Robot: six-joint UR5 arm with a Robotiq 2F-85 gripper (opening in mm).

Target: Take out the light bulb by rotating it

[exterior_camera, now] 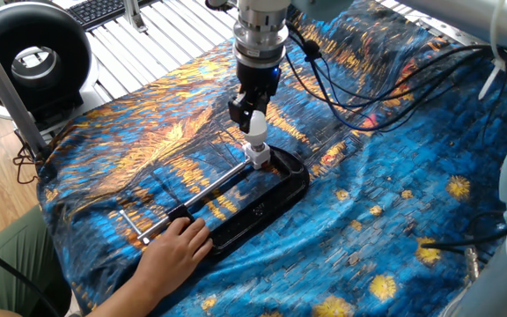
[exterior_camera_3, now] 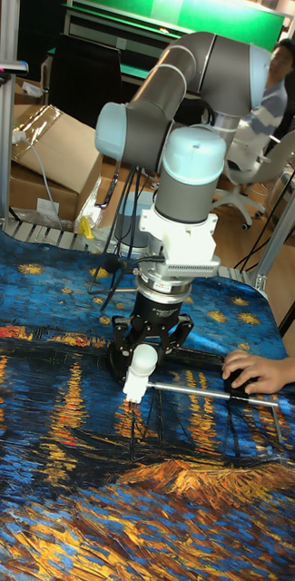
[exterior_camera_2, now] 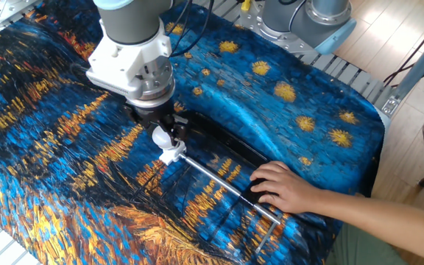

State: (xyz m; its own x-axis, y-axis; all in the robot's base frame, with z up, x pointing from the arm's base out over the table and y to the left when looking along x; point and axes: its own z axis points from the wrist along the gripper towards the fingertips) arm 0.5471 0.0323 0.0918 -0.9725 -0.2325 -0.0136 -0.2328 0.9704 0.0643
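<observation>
The light bulb [exterior_camera: 256,127] is small, white and frosted, and stands upright in a short white socket [exterior_camera: 258,157] at the end of a black base [exterior_camera: 262,204]. My gripper [exterior_camera: 252,117] comes straight down over the bulb, its dark fingers [exterior_camera: 238,112] closed against the globe's sides. In the other fixed view the light bulb [exterior_camera_2: 160,137] shows just below the gripper [exterior_camera_2: 161,131], above the socket [exterior_camera_2: 169,154]. The tall view shows the light bulb [exterior_camera_3: 142,361] between the fingers of the gripper [exterior_camera_3: 147,349].
A person's hand [exterior_camera: 176,246] presses on the near end of the black base. A metal rod [exterior_camera_2: 223,184] runs from the socket toward that hand [exterior_camera_2: 282,188]. Black cables [exterior_camera: 350,79] trail over the patterned cloth behind the arm. A black fan [exterior_camera: 29,62] stands at far left.
</observation>
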